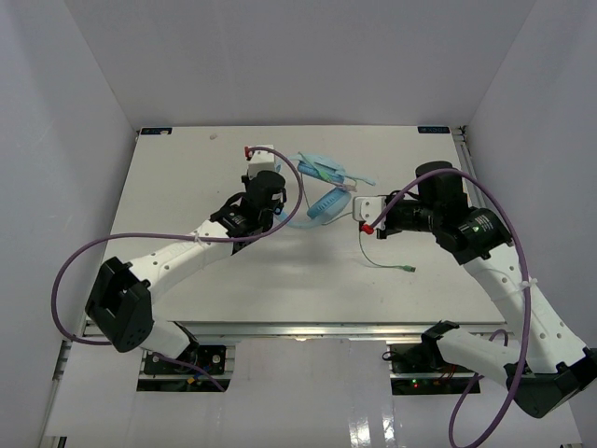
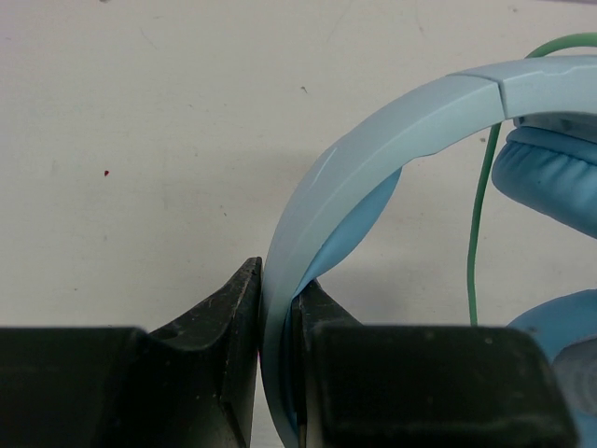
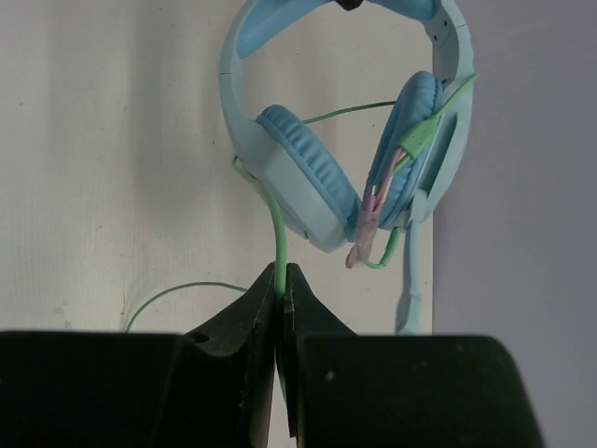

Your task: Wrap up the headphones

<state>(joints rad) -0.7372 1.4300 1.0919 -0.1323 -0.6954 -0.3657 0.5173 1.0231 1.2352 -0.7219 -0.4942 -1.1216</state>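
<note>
The light blue headphones (image 1: 326, 191) are held up over the table's far middle, between both arms. My left gripper (image 2: 277, 285) is shut on the headband (image 2: 373, 121); an earcup pad (image 2: 550, 182) shows at the right of that view. In the top view the left gripper (image 1: 284, 207) sits at the headset's left side. My right gripper (image 3: 281, 275) is shut on the thin pale-green cable (image 3: 279, 233) just below an earcup (image 3: 303, 173); in the top view the right gripper (image 1: 355, 213) sits at the headset's right. The cable (image 1: 378, 261) trails toward its plug (image 1: 409, 269). The mic boom (image 3: 411, 280) hangs at the right.
The white table (image 1: 187, 177) is enclosed by white walls on three sides. Thick purple robot cables (image 1: 70, 271) loop beside each arm. The cable's loose end lies on the table near the right arm.
</note>
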